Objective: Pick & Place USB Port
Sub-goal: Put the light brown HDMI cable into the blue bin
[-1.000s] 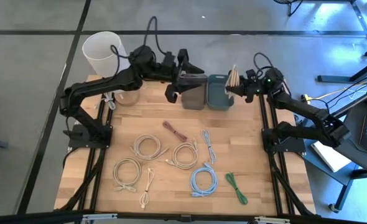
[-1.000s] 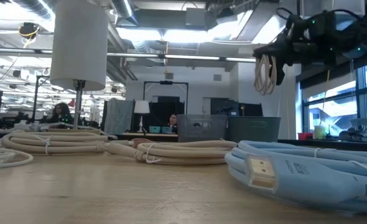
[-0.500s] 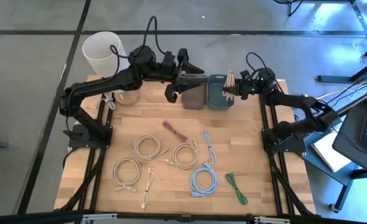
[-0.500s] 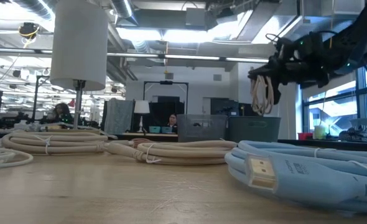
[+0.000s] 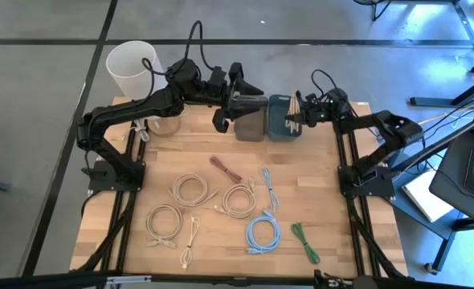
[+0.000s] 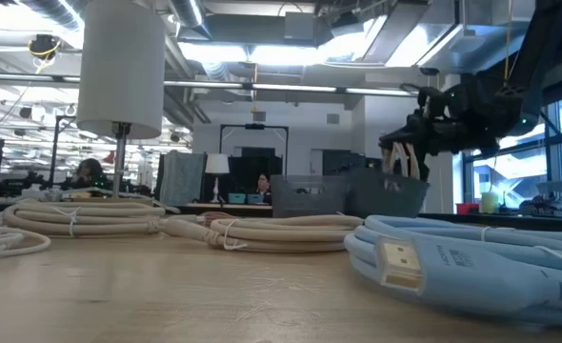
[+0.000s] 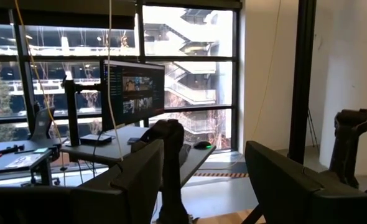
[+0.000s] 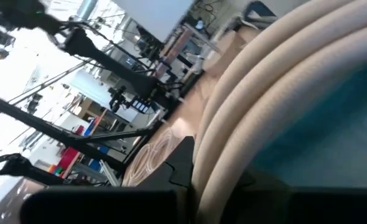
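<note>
High view: right pincer (image 5: pixel 300 115) clenched on the beige cable coil (image 5: pixel 294 108), right over the teal bin (image 5: pixel 281 120); left pincer (image 5: pixel 235 95) released above the grey bin (image 5: pixel 251 124).

Low view: coil hung w/ its lower end at the teal bin's rim.

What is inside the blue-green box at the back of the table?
The right claw holds a beige coiled cable right over the teal bin, dipping into it. The bare part of its floor shows nothing else; the coil and claw hide the rest.
</note>
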`<state>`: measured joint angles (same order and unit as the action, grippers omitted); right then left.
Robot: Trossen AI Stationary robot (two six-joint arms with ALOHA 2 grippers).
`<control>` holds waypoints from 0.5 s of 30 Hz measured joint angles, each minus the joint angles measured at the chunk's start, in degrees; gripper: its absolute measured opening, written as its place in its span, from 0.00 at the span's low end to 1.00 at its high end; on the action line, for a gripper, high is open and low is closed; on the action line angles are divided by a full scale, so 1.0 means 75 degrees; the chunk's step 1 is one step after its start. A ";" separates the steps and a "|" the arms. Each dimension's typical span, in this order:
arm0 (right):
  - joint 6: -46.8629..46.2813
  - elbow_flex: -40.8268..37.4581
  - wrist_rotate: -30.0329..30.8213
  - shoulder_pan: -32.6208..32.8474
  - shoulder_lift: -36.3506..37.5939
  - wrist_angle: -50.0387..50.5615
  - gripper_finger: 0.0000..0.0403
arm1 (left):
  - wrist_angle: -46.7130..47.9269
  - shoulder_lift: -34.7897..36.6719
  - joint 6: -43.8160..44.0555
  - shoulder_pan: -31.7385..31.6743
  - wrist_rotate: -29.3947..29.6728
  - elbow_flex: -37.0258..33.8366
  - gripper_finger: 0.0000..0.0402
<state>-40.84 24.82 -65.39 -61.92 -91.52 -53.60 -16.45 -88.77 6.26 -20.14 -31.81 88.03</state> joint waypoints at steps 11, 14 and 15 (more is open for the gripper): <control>-0.1046 0.0006 -0.0431 -0.0215 -0.0246 -0.1532 0.08 | 0.0003 0.0000 0.0058 -0.0007 0.0026 0.0000 0.55; -0.1127 0.0006 -0.0188 -0.0220 -0.0223 -0.1504 0.16 | 0.0003 0.0000 0.0063 -0.0036 0.0031 0.0000 0.55; -0.1123 0.0006 -0.0184 -0.0221 -0.0220 -0.1452 0.19 | 0.0003 0.0000 0.0061 -0.0038 0.0032 0.0000 0.55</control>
<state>-49.26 24.86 -66.77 -63.57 -93.17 -64.49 -16.43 -88.77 6.72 -20.43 -31.57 88.03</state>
